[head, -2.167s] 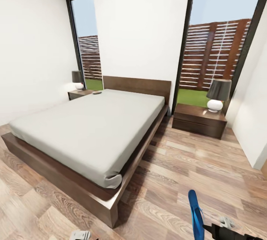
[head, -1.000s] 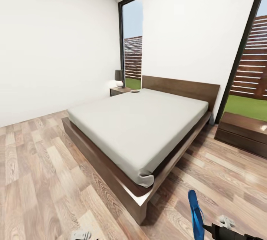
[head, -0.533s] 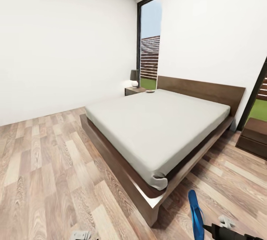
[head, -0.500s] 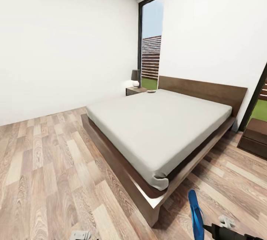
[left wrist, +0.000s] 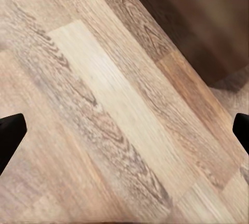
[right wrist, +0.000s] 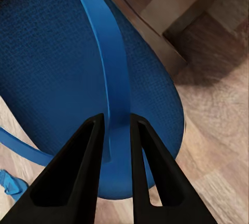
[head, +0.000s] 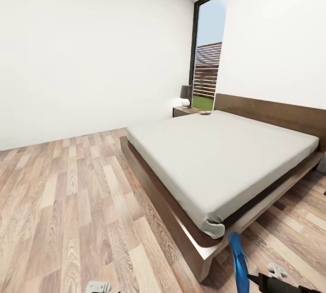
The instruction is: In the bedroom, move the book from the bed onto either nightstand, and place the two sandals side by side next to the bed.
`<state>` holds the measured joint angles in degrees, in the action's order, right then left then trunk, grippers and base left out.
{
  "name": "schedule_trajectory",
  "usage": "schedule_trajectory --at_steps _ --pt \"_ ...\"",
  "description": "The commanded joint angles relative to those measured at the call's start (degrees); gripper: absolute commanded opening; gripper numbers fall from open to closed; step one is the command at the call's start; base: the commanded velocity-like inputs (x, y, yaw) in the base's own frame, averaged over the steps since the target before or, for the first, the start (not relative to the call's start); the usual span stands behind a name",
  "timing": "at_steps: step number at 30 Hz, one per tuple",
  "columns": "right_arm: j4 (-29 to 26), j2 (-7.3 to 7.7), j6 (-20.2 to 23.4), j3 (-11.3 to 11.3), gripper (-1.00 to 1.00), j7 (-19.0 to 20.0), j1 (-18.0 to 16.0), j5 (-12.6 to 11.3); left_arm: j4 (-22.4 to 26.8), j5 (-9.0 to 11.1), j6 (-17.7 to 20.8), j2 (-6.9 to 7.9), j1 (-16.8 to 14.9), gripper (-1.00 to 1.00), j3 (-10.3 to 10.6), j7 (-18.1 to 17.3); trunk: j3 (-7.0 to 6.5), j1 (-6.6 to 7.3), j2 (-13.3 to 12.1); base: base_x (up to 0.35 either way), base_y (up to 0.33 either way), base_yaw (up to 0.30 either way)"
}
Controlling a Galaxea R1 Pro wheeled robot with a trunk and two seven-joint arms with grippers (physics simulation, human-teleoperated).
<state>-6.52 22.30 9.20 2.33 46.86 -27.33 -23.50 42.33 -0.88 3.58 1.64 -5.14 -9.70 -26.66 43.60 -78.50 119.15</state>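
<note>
My view has swung left since the earlier frames: the bed (head: 226,157) has slid toward the right of the head picture, the right-hand nightstand and window have gone out of it, and a broad stretch of bare plank floor (head: 68,202) has opened on the left, while the sandal (head: 238,261) sits at the same spot at the bottom edge, so it is my base and head that turned, not the things. My right gripper (right wrist: 117,123) is clamped on that blue sandal's thong strap (right wrist: 106,53), both fingers pinching the thin band, with the sole hanging edge-on beside the bed frame's near corner (head: 203,257). My left gripper (left wrist: 124,130) is spread wide and empty, over the floor. The second sandal I cannot make out. A small dark thing lies at the mattress's far corner, which I take to be the book (head: 205,112), just beside the far nightstand (head: 185,111) with its lamp (head: 185,95). To do this carry well I would keep the pinch firm, since a strap grip lets the sole swing, turn the base slowly, keep the sole off the frame corner, and lower it flat on the planks close along the bed, leaving room for its mate.
</note>
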Motion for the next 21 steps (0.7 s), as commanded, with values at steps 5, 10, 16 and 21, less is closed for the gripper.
schedule_trajectory --at_steps 5,10,16,21 --pt "-0.07 0.03 0.56 0.13 -1.00 0.07 -0.01 -0.65 0.10 -0.09 0.38 0.02 -0.04 1.00 -0.24 -0.41 0.06 0.01 0.03 0.000 0.000 0.293" --pt "-0.07 0.03 0.56 0.13 -1.00 0.07 -0.01 -0.66 0.12 -0.09 0.38 0.02 -0.04 1.00 -0.24 -0.42 0.06 0.01 0.03 0.000 0.000 0.293" --pt "-0.07 0.04 0.56 0.17 -1.00 0.06 -0.01 -0.65 0.08 -0.08 0.38 -0.01 -0.04 1.00 -0.24 -0.41 0.06 0.01 0.03 0.000 0.000 0.293" --pt "-0.07 0.02 0.56 0.21 -1.00 -0.01 -0.01 -0.62 0.11 -0.09 0.36 0.00 -0.04 1.00 -0.24 -0.46 0.06 0.01 0.03 0.000 0.000 0.293"
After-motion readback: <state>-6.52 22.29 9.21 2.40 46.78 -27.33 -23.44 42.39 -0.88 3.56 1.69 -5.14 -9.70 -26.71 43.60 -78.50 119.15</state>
